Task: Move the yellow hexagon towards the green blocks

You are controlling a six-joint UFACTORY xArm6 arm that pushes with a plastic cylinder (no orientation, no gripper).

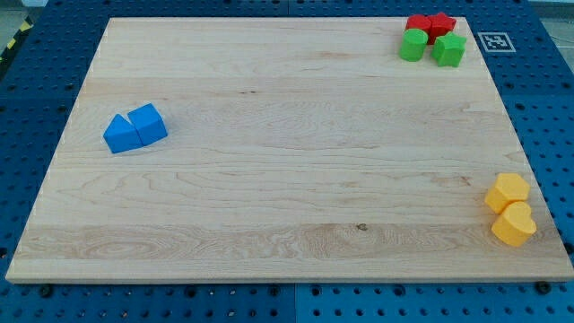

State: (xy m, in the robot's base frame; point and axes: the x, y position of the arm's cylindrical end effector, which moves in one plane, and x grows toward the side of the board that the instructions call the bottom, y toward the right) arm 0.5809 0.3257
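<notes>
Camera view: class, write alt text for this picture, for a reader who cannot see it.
A wooden board holds a yellow hexagon and a yellow heart at the view's lower right. A green cylinder and green star sit at the upper right below two red blocks. Two blue blocks lie left; my tip is not visible.

Yellow hexagon [508, 192] at the view's right edge, green blocks [432, 46] far above (tip unseen)

High oblique view over board [269, 179]
</notes>
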